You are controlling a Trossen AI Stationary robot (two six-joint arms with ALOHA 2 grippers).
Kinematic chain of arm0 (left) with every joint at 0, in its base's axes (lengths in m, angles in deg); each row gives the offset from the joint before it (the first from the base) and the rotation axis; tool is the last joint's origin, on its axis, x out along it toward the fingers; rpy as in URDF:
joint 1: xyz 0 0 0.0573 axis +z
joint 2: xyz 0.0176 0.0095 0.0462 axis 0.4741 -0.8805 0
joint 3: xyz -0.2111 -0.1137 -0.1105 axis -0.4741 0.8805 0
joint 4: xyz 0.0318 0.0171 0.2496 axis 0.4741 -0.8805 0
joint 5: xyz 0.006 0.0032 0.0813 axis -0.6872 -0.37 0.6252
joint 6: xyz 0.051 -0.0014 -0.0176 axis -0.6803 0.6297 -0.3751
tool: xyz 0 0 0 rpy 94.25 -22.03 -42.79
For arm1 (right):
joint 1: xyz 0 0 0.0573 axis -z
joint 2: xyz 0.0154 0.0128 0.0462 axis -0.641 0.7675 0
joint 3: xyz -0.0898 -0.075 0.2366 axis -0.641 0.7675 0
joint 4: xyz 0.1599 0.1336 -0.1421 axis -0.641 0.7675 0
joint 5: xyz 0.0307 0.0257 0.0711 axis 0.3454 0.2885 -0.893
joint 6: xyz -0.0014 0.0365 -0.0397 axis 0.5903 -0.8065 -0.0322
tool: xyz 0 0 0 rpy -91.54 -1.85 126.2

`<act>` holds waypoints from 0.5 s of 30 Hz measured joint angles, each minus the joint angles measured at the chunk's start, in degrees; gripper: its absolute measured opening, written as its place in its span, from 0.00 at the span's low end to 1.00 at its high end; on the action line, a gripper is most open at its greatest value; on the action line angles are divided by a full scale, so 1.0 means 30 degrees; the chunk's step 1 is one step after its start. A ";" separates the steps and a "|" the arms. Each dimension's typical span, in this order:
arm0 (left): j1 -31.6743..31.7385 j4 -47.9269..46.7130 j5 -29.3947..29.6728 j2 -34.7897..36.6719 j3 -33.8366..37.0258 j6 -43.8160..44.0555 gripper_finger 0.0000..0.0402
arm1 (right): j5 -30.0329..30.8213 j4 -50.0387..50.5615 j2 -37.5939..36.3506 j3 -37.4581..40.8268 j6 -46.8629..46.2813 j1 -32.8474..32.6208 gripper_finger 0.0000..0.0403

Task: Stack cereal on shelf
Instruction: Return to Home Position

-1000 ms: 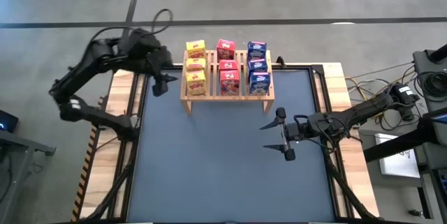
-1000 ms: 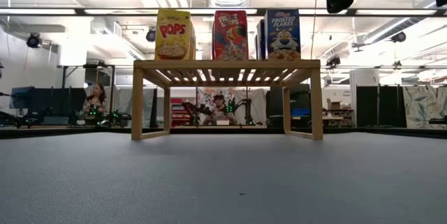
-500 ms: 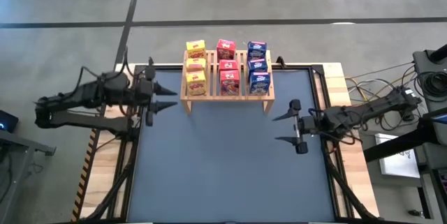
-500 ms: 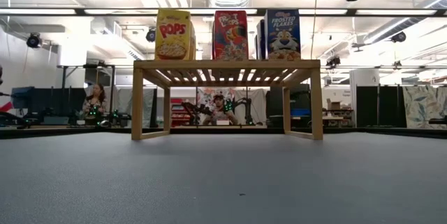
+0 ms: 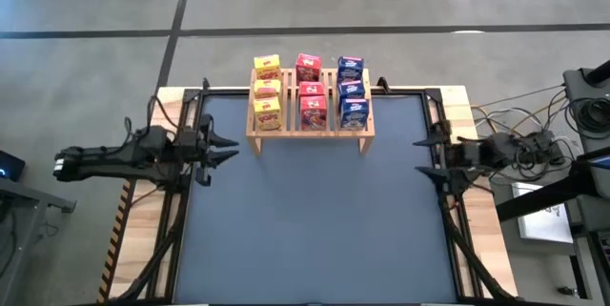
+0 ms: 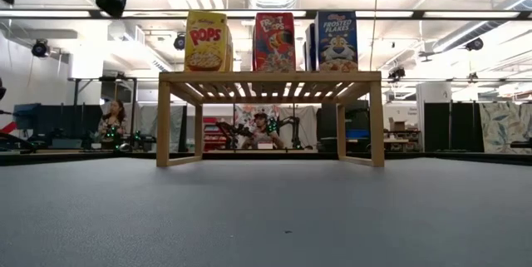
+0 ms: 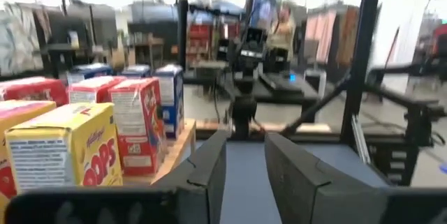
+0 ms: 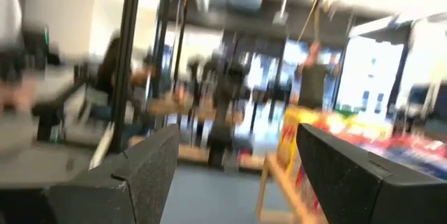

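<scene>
Table mat: the dark table mat point(image 5: 305, 230) runs from your near edge up to the shelf legs.
Left gripper: the left gripper point(image 5: 227, 147) sits high at the mat's left edge, near the shelf's front left leg. Its jaws are parted by a moderate gap and hold nothing.
Right gripper: the right gripper point(image 5: 421, 156) sits at the mat's right edge, well apart from the shelf. Its jaws are spread wide and empty.
Shelf: the shelf point(image 5: 310, 132) stands at the far middle of the table, slatted top level.
Cereal: all nine boxes stand upright on the shelf in three columns: yellow boxes point(image 5: 267, 87) left, red boxes point(image 5: 311, 87) middle, blue boxes point(image 5: 352, 87) right.
Handling: expect light, hollow cardboard that dents under a hard squeeze, and the printed faces look slick.
Where to grip: take a box across its narrow sides, about mid-height, with gentle pressure.
In the way: the columns stand close together, so you have little finger room between neighbours. The front boxes block any reach to those behind.
Beyond: loose cables point(image 5: 519, 115) lie off the table's right side, and a seated person point(image 6: 112, 120) shows far back in the room.
</scene>
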 joint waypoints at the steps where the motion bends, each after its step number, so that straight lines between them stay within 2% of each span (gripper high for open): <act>1: 0.0000 0.0904 0.0000 0.0249 0.0650 0.0009 0.20 | -0.0016 -0.0149 -0.0579 0.0219 -0.0007 -0.0009 0.67; 5: 0.0000 0.2557 -0.0001 0.0992 0.2328 0.0263 0.20 | -0.0003 0.0037 -0.2206 0.1196 -0.0182 0.0000 0.61; 11: -0.0007 0.2462 -0.0018 0.1880 0.3368 0.0648 0.19 | 0.1372 0.0488 -0.1716 0.1371 -0.0446 -0.0007 0.50; 15: -0.0015 0.2077 -0.0036 0.2546 0.3452 0.0558 0.19 | 0.1432 0.0641 -0.1935 0.1751 -0.0517 0.0000 0.44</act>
